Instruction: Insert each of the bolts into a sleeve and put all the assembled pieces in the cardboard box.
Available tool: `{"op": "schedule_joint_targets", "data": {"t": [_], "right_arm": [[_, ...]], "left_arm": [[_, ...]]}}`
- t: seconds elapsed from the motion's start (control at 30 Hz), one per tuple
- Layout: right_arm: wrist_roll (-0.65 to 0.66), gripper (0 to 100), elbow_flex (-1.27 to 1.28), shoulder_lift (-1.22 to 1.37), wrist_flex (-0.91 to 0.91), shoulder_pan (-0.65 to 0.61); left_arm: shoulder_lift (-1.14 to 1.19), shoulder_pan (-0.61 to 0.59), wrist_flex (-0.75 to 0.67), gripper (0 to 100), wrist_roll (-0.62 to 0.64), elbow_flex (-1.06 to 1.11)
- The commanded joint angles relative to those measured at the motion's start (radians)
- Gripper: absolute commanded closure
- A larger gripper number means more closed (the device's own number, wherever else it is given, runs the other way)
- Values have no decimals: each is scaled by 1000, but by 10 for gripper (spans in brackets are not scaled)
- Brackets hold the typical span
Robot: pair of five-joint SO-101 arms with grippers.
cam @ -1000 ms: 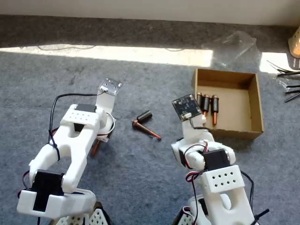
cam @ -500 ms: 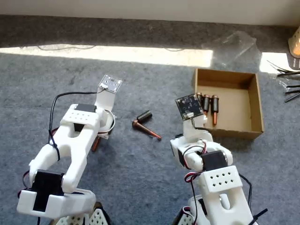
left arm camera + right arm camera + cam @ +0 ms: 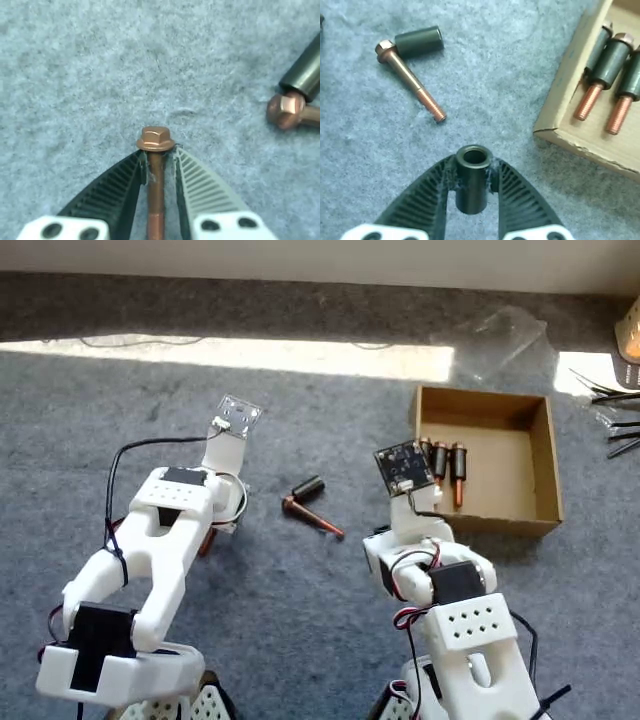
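Observation:
My left gripper point(image 3: 157, 161) is part open around a copper bolt point(image 3: 155, 150), whose hex head sticks out past the fingertips just above the grey carpet. In the high view this arm point(image 3: 185, 505) stands left of centre with the bolt's tip point(image 3: 204, 544) showing beneath it. My right gripper point(image 3: 473, 172) is shut on a dark sleeve point(image 3: 472, 180) with its bore facing outward. A loose bolt point(image 3: 312, 517) and a loose sleeve point(image 3: 308, 486) lie between the arms. The cardboard box point(image 3: 484, 397) holds three assembled pieces point(image 3: 442, 464) along its left side.
A clear plastic bag point(image 3: 495, 338) lies behind the box. Thin black tools point(image 3: 615, 420) sit at the right edge. The box's near wall point(image 3: 570, 75) stands close beside my right gripper. A sunlit strip point(image 3: 250, 355) crosses the far carpet.
The left arm's wrist has shifted a little farther from the base, and less of the bolt shows beneath it. The right arm edged slightly toward the box, then held still.

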Motion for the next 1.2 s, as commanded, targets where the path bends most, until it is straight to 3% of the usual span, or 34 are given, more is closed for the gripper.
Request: {"op": "schedule_joint_targets", "data": {"t": [0.0, 0.13, 0.47, 0.73, 0.93, 1.17], "right_arm": [[-5, 995, -10, -18, -27, 5], [-5, 995, -10, -18, -27, 5], [-5, 995, -10, -18, -27, 7], [-5, 995, -8, -18, -27, 7], [-6, 995, -10, -18, -31, 5], [-9, 995, -15, -18, -33, -8]], "left_arm": [[-4, 21, -21, 909, -5, -13], [7, 18, -2, 909, -5, -58], [366, 15, 347, 909, -2, -467], [458, 15, 387, 967, -6, -568], [440, 12, 393, 970, -5, -568], [219, 2, 450, 994, -8, -536]]}}
